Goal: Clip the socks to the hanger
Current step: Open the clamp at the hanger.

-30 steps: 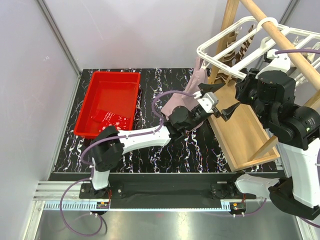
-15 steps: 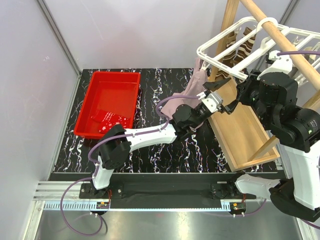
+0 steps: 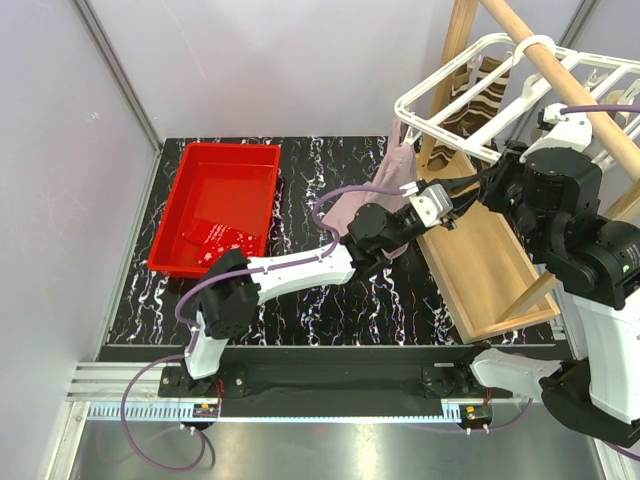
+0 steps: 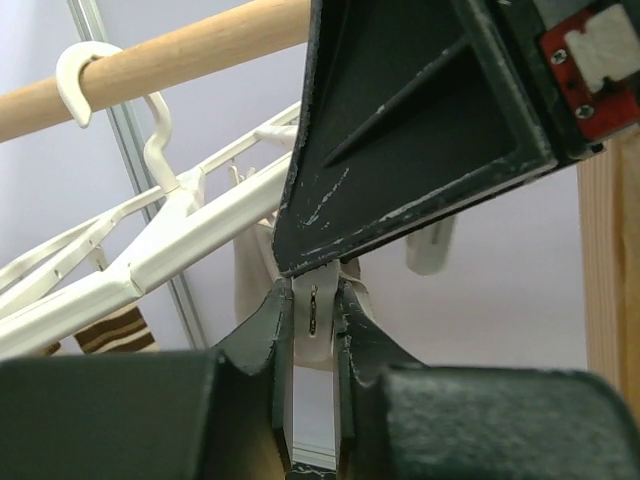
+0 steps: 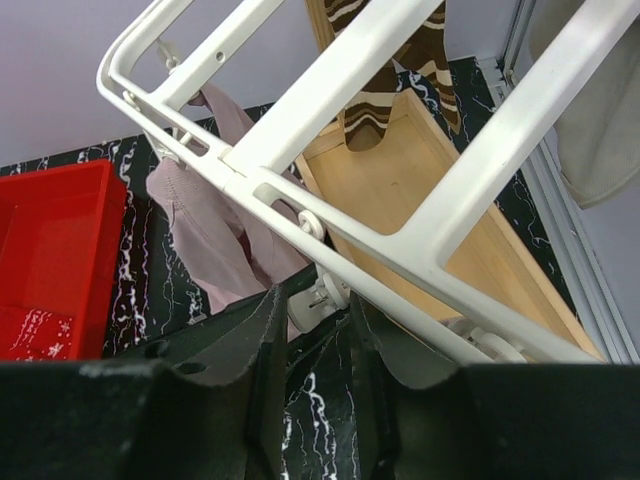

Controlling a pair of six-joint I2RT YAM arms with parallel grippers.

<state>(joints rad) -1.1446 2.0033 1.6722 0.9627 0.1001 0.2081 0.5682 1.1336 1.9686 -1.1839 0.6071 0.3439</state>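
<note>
Change: left jaws, wide apart a second ago, have swung up and closed.
Left jaws: clenched on a small white plastic clip [image 4: 312,330].
Right jaws: grasping that clip's top, just above the left jaws.
Hanger: white plastic grid frame [image 5: 330,85], over both jaws.
Sock: mauve-pink fabric sock [image 5: 205,225], dangling from the frame beside them.
</note>
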